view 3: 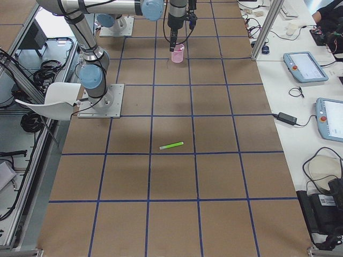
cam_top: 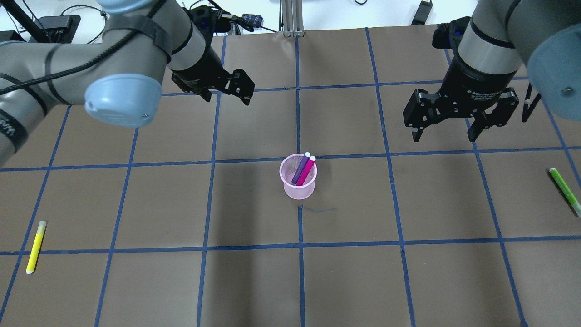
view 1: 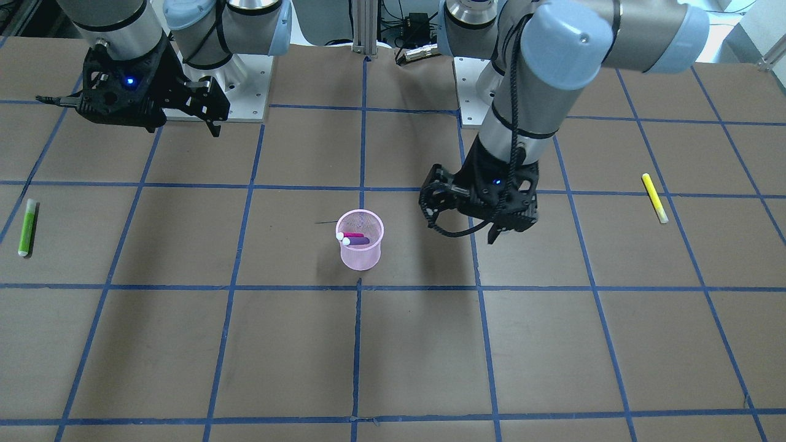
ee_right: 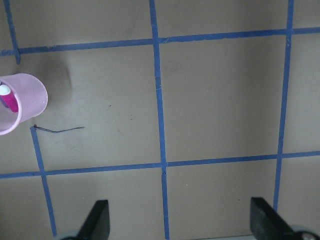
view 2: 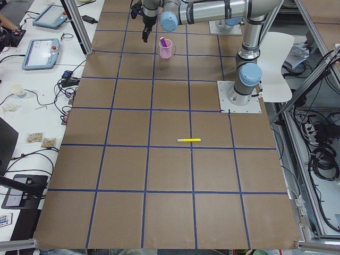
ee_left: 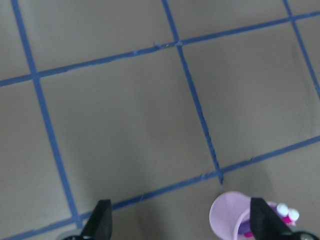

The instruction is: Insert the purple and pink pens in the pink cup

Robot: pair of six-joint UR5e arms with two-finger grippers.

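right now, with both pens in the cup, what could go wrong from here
1. The open left gripper hangs high and clear of the pink cup; a low sideways move could clip its rim and topple it.
2. The purple pen and pink pen lean to one side with their caps above the rim, so a knock might spill them.
3. The yellow pen and green pen lie on the table; grabbing either would be a mistake.
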